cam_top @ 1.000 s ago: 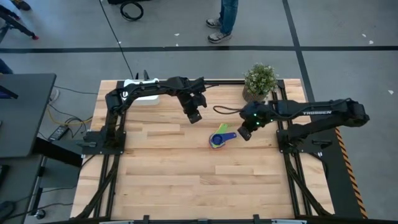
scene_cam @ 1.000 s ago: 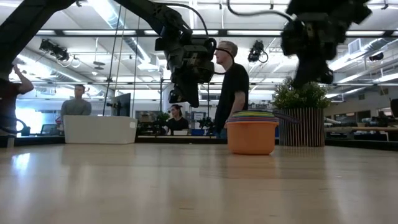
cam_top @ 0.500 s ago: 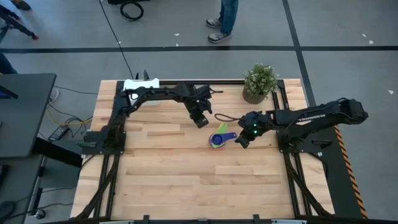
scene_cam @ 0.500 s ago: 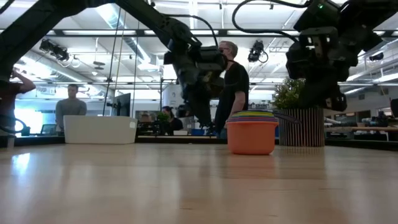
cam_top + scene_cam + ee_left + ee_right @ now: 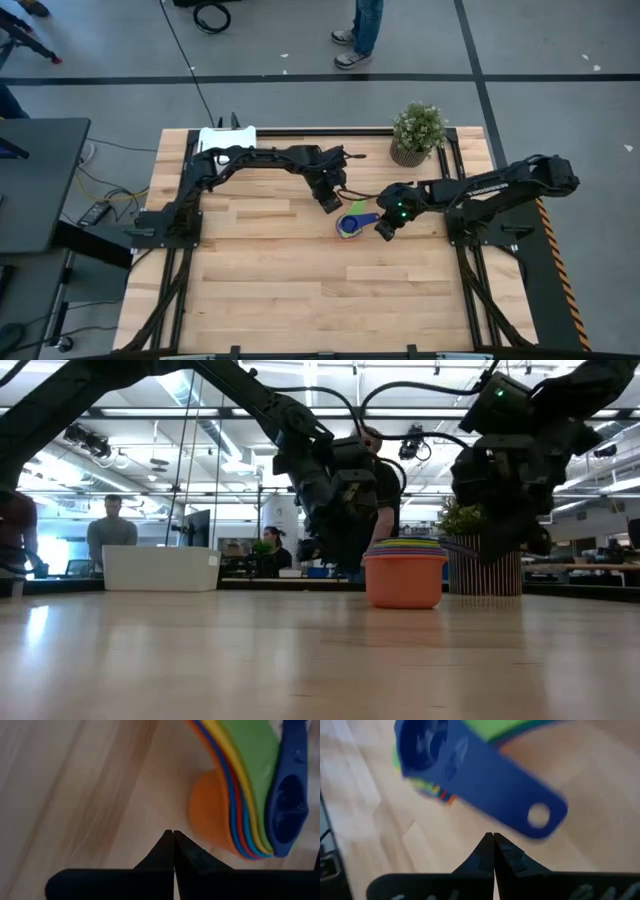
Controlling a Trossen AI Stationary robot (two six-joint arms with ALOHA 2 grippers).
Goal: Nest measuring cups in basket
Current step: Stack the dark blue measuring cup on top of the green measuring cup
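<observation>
Orange measuring cups (image 5: 405, 580) outermost, rims striped blue, red, yellow, green, dark blue on top; white basket (image 5: 160, 569); pale wood table (image 5: 280, 280).

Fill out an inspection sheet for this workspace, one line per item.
Surface: wooden table, bare in front.
Job's things: measuring cups nested in one stack on the table, orange outermost, dark blue on top; white basket at the far left corner, apart from them.
Clutter: potted plant at the far right.
Grippers: left pincer shut, beside the stack; right pincer shut, near the blue handle.
Cables: black cable between the arms.
Surroundings: people beyond the table.
</observation>
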